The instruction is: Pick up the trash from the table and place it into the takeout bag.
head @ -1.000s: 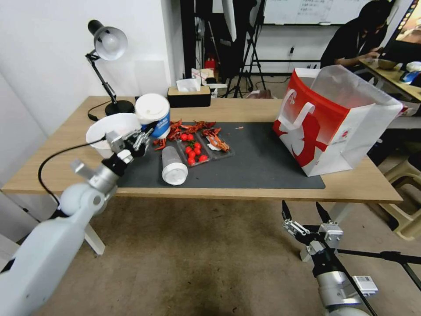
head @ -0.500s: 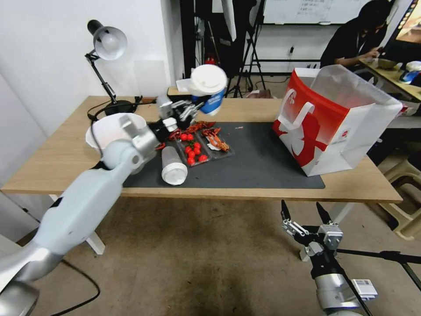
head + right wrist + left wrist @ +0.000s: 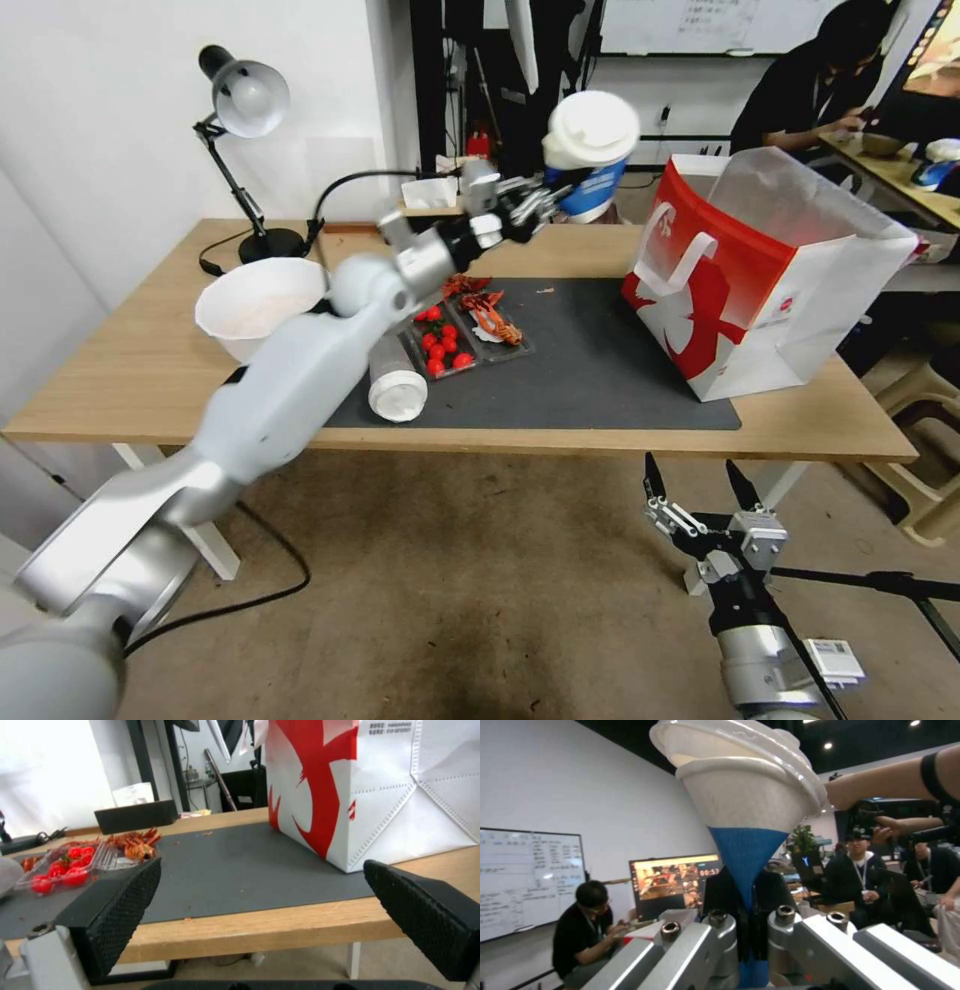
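My left gripper (image 3: 548, 195) is shut on the blue-white lidded paper cup (image 3: 590, 150), held high above the table's (image 3: 130, 360) far side, left of the takeout bag (image 3: 760, 270). In the left wrist view the cup (image 3: 745, 806) rises from between the fingers (image 3: 720, 896). A clear white-lidded cup (image 3: 392, 376) lies on its side on the dark mat (image 3: 590, 370). A white bowl (image 3: 255, 305) sits at the left. My right gripper (image 3: 700, 485) is held open in front of and a little above the table's front edge, facing the bag (image 3: 380, 791).
Clear trays of cherry tomatoes (image 3: 440, 350) and crayfish (image 3: 490, 315) lie on the mat. A desk lamp (image 3: 240, 110) and a black tissue box (image 3: 136, 816) stand at the back. A person sits beyond the bag.
My left arm has carried the blue-white cup up and to the right, from beside the bowl towards the bag. The right arm has stayed still.
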